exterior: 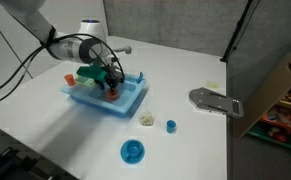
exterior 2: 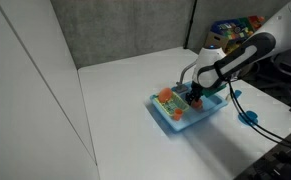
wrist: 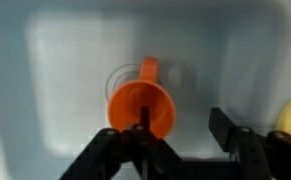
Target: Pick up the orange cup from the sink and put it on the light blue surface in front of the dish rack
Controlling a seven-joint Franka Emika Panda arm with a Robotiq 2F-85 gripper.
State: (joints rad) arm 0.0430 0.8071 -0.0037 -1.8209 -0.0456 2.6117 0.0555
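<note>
The orange cup [wrist: 142, 104] stands upright in the basin of the light blue sink [wrist: 65, 60], mouth towards the wrist camera. My gripper [wrist: 179, 114] is open and low in the basin. Its left finger crosses the cup's mouth and its right finger stands apart on bare basin floor. In both exterior views the gripper [exterior: 112, 82] [exterior 2: 195, 97] reaches down into the sink [exterior: 128, 106] [exterior 2: 175, 121]. The dish rack [exterior: 88, 73] with green pieces sits at one end of the unit, and the light blue surface [exterior: 81, 94] lies in front of it.
A round blue dish [exterior: 133, 151] [exterior 2: 247, 117] and two small pieces [exterior: 147, 120] [exterior: 170, 125] lie on the white table near the sink. A small orange piece [exterior: 68, 78] sits by the rack. A grey flat object [exterior: 215, 100] lies at the table's edge.
</note>
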